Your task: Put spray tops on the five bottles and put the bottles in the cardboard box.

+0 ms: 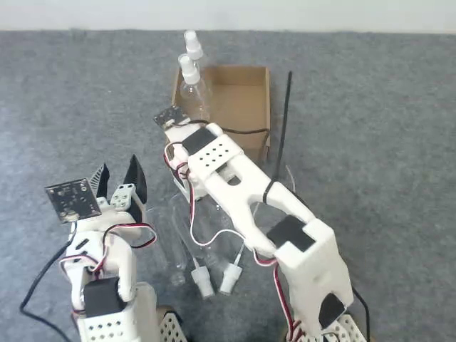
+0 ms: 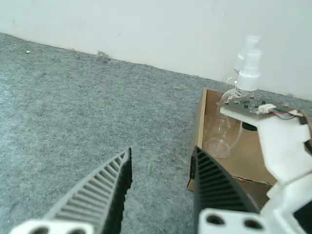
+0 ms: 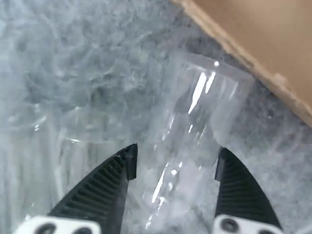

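Note:
Two clear bottles with white spray tops (image 1: 191, 71) stand in the left part of the cardboard box (image 1: 246, 85), and the same bottles (image 2: 246, 68) appear in the left wrist view. Several clear bottles (image 1: 192, 235) lie on the carpet between the arms, two with white spray tops (image 1: 216, 279) at their near ends. My right arm (image 1: 214, 153) stretches to the box's near left corner. Its gripper (image 3: 175, 161) is open, its jaws on either side of a lying clear bottle (image 3: 190, 141). My left gripper (image 1: 120, 178) is open and holds nothing, raised left of the lying bottles.
Grey carpet covers the whole floor. The box's edge (image 3: 263, 53) runs just beyond the straddled bottle. A black cable (image 1: 286, 121) rises past the box's right side. The right arm's wrist (image 2: 282, 141) sits close to the box's near wall (image 2: 197, 131).

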Available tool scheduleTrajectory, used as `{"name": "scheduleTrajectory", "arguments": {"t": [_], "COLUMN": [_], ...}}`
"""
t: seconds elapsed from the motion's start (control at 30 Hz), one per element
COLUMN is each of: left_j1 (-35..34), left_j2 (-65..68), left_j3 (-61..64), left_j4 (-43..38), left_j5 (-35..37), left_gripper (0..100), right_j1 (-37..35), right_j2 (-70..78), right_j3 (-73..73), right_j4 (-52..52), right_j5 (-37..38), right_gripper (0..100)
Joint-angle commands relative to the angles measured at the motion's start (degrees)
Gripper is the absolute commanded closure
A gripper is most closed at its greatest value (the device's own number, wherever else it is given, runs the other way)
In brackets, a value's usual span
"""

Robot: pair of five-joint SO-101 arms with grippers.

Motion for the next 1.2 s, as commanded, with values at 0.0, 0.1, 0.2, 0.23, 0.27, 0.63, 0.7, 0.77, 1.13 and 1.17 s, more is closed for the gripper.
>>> {"name": "scheduleTrajectory", "arguments": {"t": [0.0, 0.1, 0.2, 0.23, 0.27, 0.63, 0.7, 0.77, 1.13, 1.17], "left_j1": [-0.2, -0.2, -0.2, -0.2, -0.2, -0.2, -0.2, -0.2, -0.2, -0.2], "left_j2": [-1.0, -1.0, -1.0, -1.0, -1.0, -1.0, -1.0, -1.0, -1.0, -1.0], "left_j3": [-1.0, -1.0, -1.0, -1.0, -1.0, -1.0, -1.0, -1.0, -1.0, -1.0], "left_j4": [-1.8, -1.8, -1.8, -1.8, -1.8, -1.8, -1.8, -1.8, -1.8, -1.8], "left_j5": [-0.5, -0.5, -0.5, -0.5, -0.5, -0.5, -0.5, -0.5, -0.6, -0.6], "left_gripper": [82, 82, 82, 82, 82, 82, 82, 82, 82, 82], "right_j1": [-0.1, -0.1, -0.1, -0.1, -0.1, 2.2, 3.0, 3.8, 4.4, 4.4], "right_j2": [0.1, 0.7, 0.7, 0.7, 0.7, -9.4, -10.6, -11.6, -22.4, -23.0], "right_j3": [-0.7, -0.8, -0.8, -0.8, -0.8, -0.4, -0.4, -0.4, -0.4, -0.4], "right_j4": [-1.8, -1.8, -1.5, -1.3, -1.1, 7.3, 8.4, 9.6, 19.6, 20.4], "right_j5": [-0.4, -0.4, -0.4, -0.4, -0.4, -0.3, -0.2, -0.2, -0.3, -0.3], "right_gripper": [82.2, 91.8, 97.2, 97.3, 97.3, 97.8, 97.9, 97.9, 97.9, 97.9]}}
